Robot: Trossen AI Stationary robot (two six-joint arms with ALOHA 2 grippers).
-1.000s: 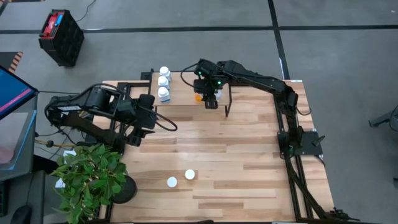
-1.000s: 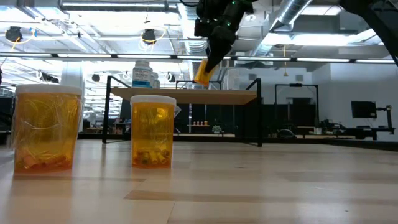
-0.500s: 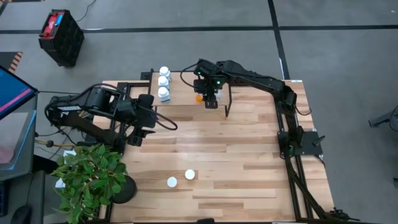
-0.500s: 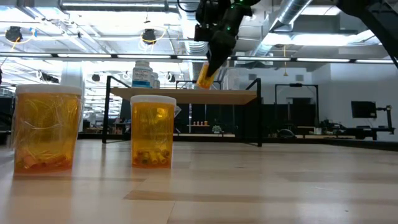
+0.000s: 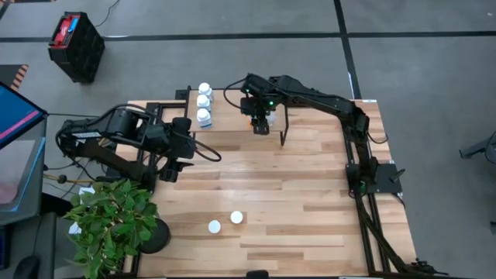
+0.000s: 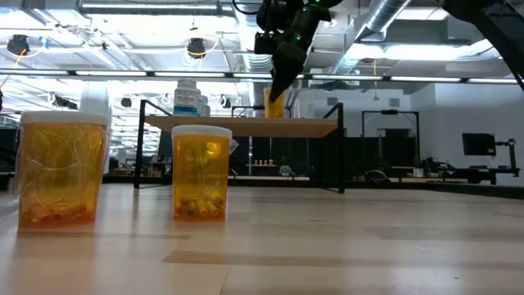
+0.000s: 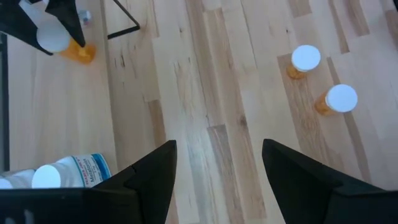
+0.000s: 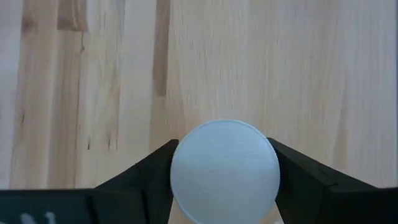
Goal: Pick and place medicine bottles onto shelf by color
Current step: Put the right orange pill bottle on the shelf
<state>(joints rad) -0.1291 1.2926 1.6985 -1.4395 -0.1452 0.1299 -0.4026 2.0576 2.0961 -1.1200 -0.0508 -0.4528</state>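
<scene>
Orange bottle [image 6: 274,103] sits between the opening fingers of the right gripper [image 5: 260,124], white cap up. In the right wrist view the cap [image 8: 224,163] fills the gap between both fingers, but they have spread wider, so we read the grasp as loosened. The low view shows the bottle nearly upright, its base just above the shelf [image 6: 246,127]; we cannot tell whether it touches the board yet.

Three white bottles [image 5: 204,104] stand in a row well off to one side of the gripper, near the shelf's end. Right beside the orange bottle we see a whitish, clear bottle.

We judge the step in hand to be the set-down of the first orange bottle. Notes for doing it well:
- lower straight down until the base rests flat, since a tall narrow bottle tips easily if let go early
- keep it plumb; any lean at release risks a topple
- spread the fingers only a little, then lift straight up so neither finger drags the cap
- leave room next to it for two more of the same colour

Two orange bottles [image 5: 225,222] wait on the table [image 5: 310,201], far from this gripper and nearer the front edge.

Left gripper [image 7: 214,165] idles with its fingers apart and empty, above the table just short of the shelf.
</scene>
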